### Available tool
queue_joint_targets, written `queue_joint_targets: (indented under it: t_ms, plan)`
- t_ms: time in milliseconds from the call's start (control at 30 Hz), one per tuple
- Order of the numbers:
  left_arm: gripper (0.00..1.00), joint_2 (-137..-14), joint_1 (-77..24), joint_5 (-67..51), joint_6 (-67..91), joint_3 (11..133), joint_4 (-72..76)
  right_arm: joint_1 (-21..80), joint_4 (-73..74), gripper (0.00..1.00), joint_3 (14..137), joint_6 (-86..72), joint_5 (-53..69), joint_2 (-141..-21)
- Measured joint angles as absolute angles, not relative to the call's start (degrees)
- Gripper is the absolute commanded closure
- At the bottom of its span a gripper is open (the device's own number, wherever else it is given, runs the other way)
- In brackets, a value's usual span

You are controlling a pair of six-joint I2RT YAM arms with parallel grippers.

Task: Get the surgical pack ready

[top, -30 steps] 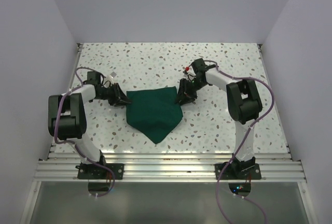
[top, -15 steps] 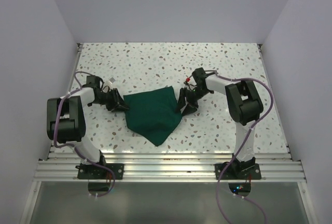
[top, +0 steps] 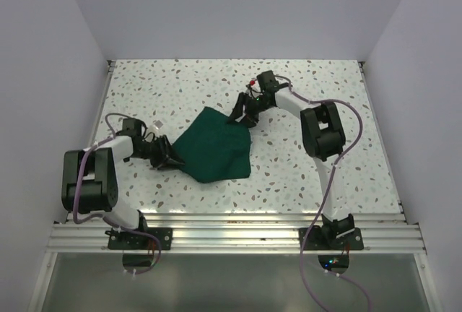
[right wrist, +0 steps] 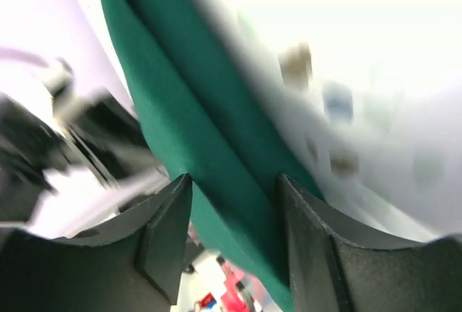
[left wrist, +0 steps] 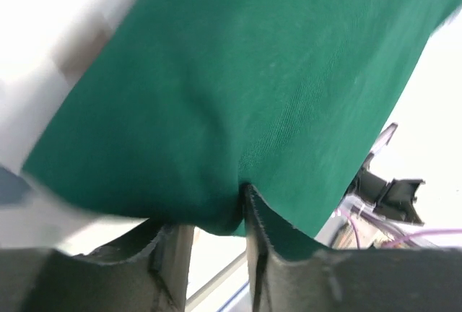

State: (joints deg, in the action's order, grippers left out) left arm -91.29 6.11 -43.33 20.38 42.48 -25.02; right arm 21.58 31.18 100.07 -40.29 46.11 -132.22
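The dark green drape [top: 215, 146] lies bundled on the speckled table [top: 310, 167], its far corner pulled up toward the back. My right gripper [top: 240, 113] is at the drape's far right edge. In the right wrist view a thick fold of the drape [right wrist: 209, 139] runs between the two fingers and fills the gap of the right gripper [right wrist: 232, 182]. My left gripper [top: 170, 159] is at the drape's left edge. Its fingers pinch the drape's edge between them in the left wrist view.
White walls close in the table on the left, right and back. An aluminium rail [top: 231, 236] runs along the near edge, where both arm bases stand. The right arm's cable and base [left wrist: 390, 191] show beyond the drape in the left wrist view.
My right gripper has moved toward the back, taking the drape's right corner with it. The drape has turned from a near-pointing triangle to a skewed shape. The left gripper dropped nearer with its fingers closed on the drape's edge.
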Motion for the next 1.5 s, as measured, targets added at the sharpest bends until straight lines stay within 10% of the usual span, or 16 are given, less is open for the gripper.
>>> queue_joint_targets:
  t_ms: [200, 300, 333, 367, 400, 933, 1500]
  plan:
    - [0.53, -81.2, 4.4, -41.1, 25.7, 34.5, -24.8, 20.3, 33.7, 0.01, 113.8, -41.0, 45.2, -139.7]
    - [0.48, -75.1, 4.4, -38.3, 28.1, 33.4, -26.3, 18.7, 36.7, 0.01, 114.7, -39.4, 42.3, -139.3]
    - [0.38, -72.9, 4.4, -37.3, 28.8, 33.2, -27.1, 17.9, 38.1, 0.01, 114.5, -38.7, 40.5, -138.9]
    - [0.04, -70.5, 4.4, -36.4, 29.2, 33.0, -27.9, 17.0, 39.3, 0.01, 114.1, -38.0, 38.7, -138.3]
    - [0.0, -68.2, 4.4, -35.6, 29.8, 32.8, -28.5, 16.1, 40.3, 0.01, 113.3, -37.1, 36.5, -137.4]
    - [0.0, -47.6, -7.1, -22.2, 34.3, 41.9, -41.0, 12.4, 38.6, 0.01, 78.4, -33.5, 35.7, -104.7]
    - [0.0, -80.8, -46.0, 8.0, 23.1, 65.0, -41.6, 12.4, 39.9, 0.01, 61.8, -30.2, 35.0, -87.4]
